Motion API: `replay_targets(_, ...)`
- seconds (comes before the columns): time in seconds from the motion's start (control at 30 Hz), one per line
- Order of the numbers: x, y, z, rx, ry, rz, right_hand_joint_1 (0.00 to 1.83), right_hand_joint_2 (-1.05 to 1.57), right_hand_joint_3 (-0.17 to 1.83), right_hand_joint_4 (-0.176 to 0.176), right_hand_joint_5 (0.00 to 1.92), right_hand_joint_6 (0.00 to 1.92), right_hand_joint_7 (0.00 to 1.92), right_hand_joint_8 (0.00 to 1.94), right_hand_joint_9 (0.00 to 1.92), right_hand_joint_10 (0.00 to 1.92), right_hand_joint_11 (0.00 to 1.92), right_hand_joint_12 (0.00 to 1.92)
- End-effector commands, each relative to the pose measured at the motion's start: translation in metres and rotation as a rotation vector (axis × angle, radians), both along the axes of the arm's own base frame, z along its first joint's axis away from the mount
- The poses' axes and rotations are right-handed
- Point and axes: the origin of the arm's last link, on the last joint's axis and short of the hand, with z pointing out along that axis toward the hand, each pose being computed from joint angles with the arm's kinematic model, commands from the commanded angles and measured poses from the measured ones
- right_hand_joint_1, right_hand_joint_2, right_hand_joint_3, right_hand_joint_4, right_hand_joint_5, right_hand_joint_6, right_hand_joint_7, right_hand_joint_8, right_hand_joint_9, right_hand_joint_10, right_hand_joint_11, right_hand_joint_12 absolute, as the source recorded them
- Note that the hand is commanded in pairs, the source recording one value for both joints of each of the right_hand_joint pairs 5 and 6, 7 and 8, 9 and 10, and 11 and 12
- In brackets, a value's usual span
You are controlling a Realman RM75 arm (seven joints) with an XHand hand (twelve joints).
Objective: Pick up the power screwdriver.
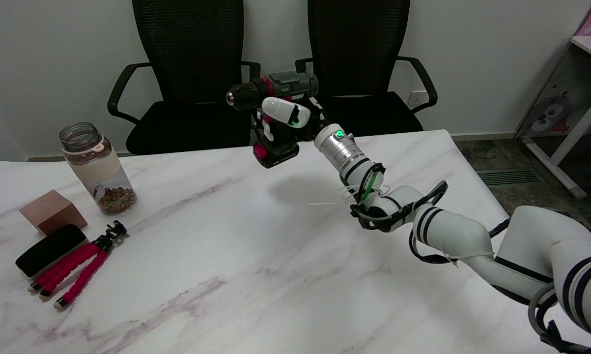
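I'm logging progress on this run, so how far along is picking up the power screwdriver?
Done: the right hand grips the power screwdriver by its handle, and the tool is off the marble table, with its shadow on the tabletop below. In hand: it is held upright, chuck pointing to the picture's left. Left: nothing visible; the pickup looks complete. The jar, block and tripod lie apart at the left.
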Motion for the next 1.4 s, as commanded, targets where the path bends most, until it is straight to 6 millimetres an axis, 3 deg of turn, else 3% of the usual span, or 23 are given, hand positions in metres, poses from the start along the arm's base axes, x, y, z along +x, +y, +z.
replay_targets(0.03,0.011,-0.002,0.002,0.001,-0.012,0.034,1.17,0.34,1.17,0.019,1.27,1.27,1.27,1.27,1.86,1.86,1.78,1.78)
replay_targets(0.23,0.013,-0.002,0.002,0.001,-0.011,0.038,1.14,0.34,1.22,0.019,1.26,1.26,1.26,1.26,1.87,1.87,1.8,1.8)
replay_targets(0.33,0.016,-0.003,0.001,0.004,-0.013,0.045,1.12,0.2,1.18,0.007,1.15,1.15,1.15,1.15,1.86,1.86,1.79,1.79)
replay_targets(0.37,0.016,-0.003,0.001,0.005,-0.014,0.047,1.12,0.13,1.12,-0.016,1.03,1.03,1.03,1.03,1.86,1.86,1.79,1.79)
replay_targets(0.4,0.017,-0.003,0.0,0.007,-0.015,0.05,1.13,0.06,1.04,-0.061,0.85,0.85,0.85,0.85,1.86,1.86,1.78,1.78)
replay_targets(0.5,0.018,-0.002,0.0,0.007,-0.016,0.055,1.17,0.13,0.97,-0.11,0.65,0.65,0.65,0.65,1.86,1.86,1.74,1.74)
replay_targets(0.53,0.018,-0.002,0.001,0.006,-0.016,0.055,1.2,0.17,0.96,-0.071,0.61,0.61,0.61,0.61,1.86,1.86,1.73,1.73)
replay_targets(0.57,0.018,-0.002,0.001,0.007,-0.016,0.056,1.23,0.23,0.9,-0.062,0.55,0.55,0.55,0.55,1.85,1.85,1.72,1.72)
replay_targets(0.63,0.018,-0.002,0.0,0.007,-0.016,0.056,1.28,0.35,0.99,-0.036,0.46,0.46,0.46,0.46,1.86,1.86,1.69,1.69)
replay_targets(0.73,0.018,-0.002,0.0,0.008,-0.02,0.055,1.34,0.56,1.03,-0.024,0.39,0.39,0.39,0.39,1.87,1.87,1.68,1.68)
replay_targets(0.8,0.018,-0.002,0.0,0.009,-0.03,0.048,1.34,0.6,1.03,-0.016,0.38,0.38,0.38,0.38,1.87,1.87,1.69,1.69)
replay_targets(0.9,0.017,-0.002,-0.001,0.013,-0.033,0.047,1.31,0.61,1.2,-0.014,0.37,0.37,0.37,0.37,1.88,1.88,1.73,1.73)
replay_targets(0.97,0.016,-0.001,-0.002,0.015,-0.035,0.045,1.28,0.6,1.19,0.017,0.51,0.51,0.51,0.51,1.89,1.89,1.74,1.74)
replay_targets(1.1,0.008,0.004,-0.003,0.02,-0.035,0.027,1.26,0.73,1.1,0.01,1.33,1.33,1.33,1.33,1.91,1.91,1.77,1.77)
replay_targets(1.2,-0.004,0.01,-0.003,0.021,-0.034,0.002,1.2,0.96,0.98,0.028,1.7,1.7,1.7,1.7,1.92,1.92,1.81,1.81)
replay_targets(1.4,-0.026,0.024,0.0,0.013,-0.05,-0.048,1.16,1.03,0.92,0.034,1.83,1.83,1.83,1.83,1.92,1.92,1.84,1.84)
